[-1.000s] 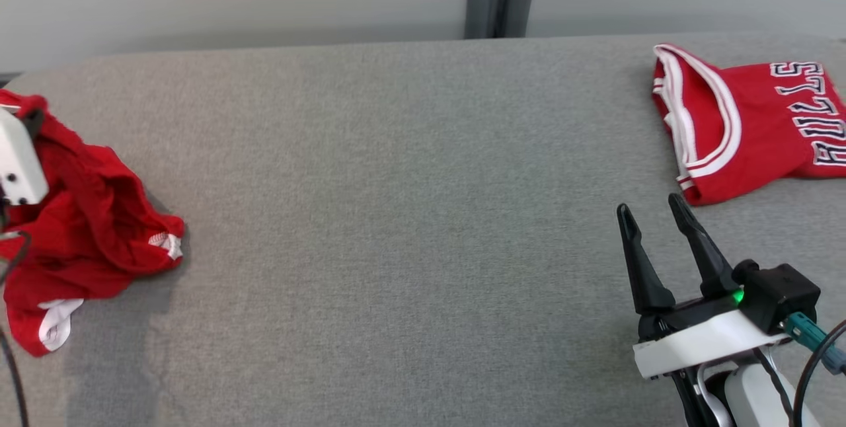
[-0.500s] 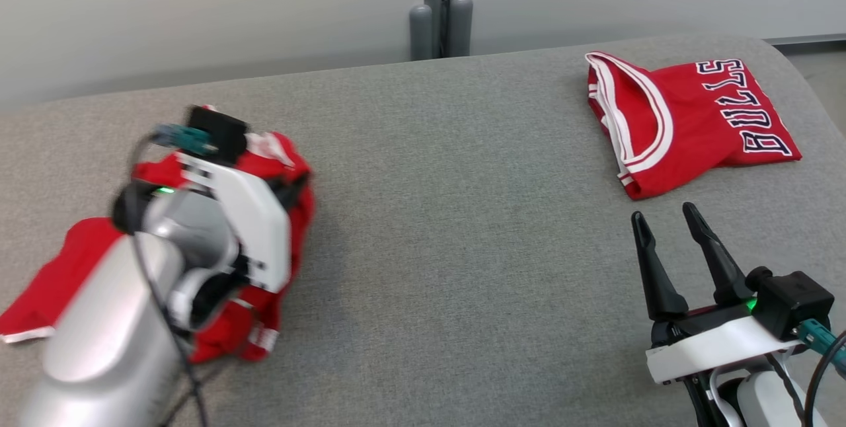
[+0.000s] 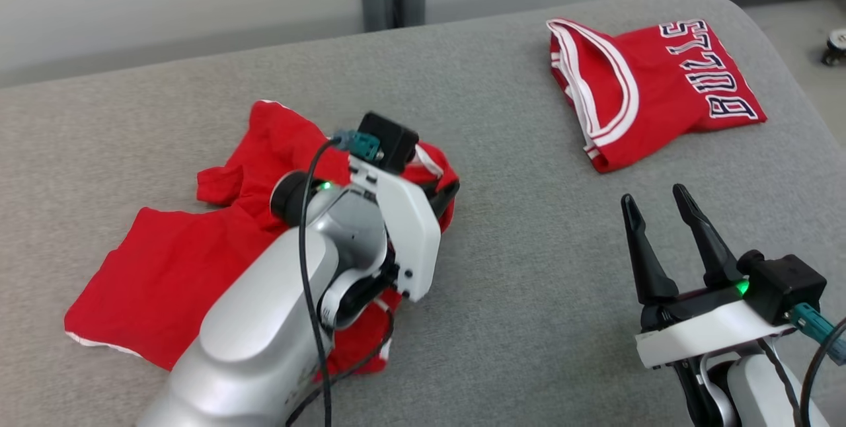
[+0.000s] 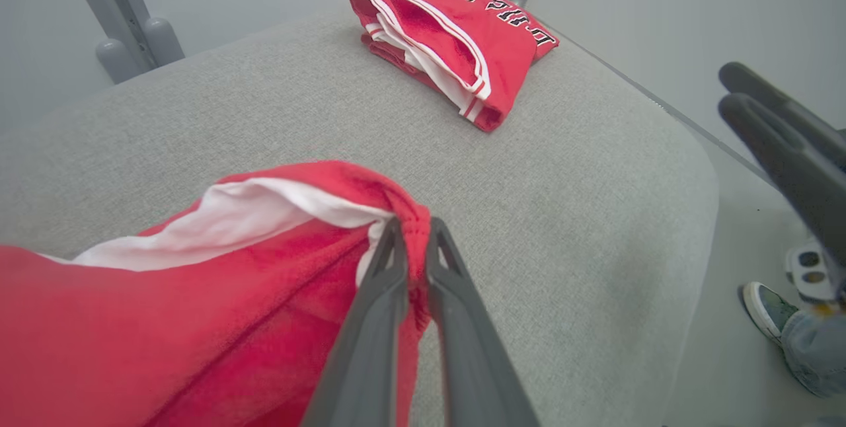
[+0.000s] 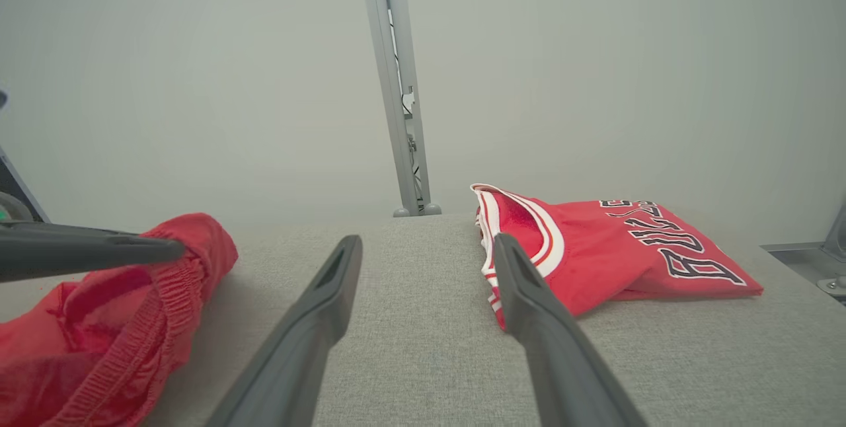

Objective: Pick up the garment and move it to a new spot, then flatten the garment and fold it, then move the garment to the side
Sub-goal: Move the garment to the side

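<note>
**Garment (image 3: 165, 268) hauled in toward the middle**

Since a second ago your left claw (image 4: 411, 225) has carried the red garment from the left edge of the table (image 3: 529, 248) toward its middle; the head camera has swung too. It is clamped tight on the garment's elastic waistband, the rest trailing crumpled on the table behind. Your right claw (image 3: 651, 199) hovers parted and empty, near the folded Bulls jersey (image 3: 654, 83) at the far right.

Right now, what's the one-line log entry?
left gripper: shut on red shorts | right gripper: open, empty | Bulls jersey: folded, far right of grey table
</note>
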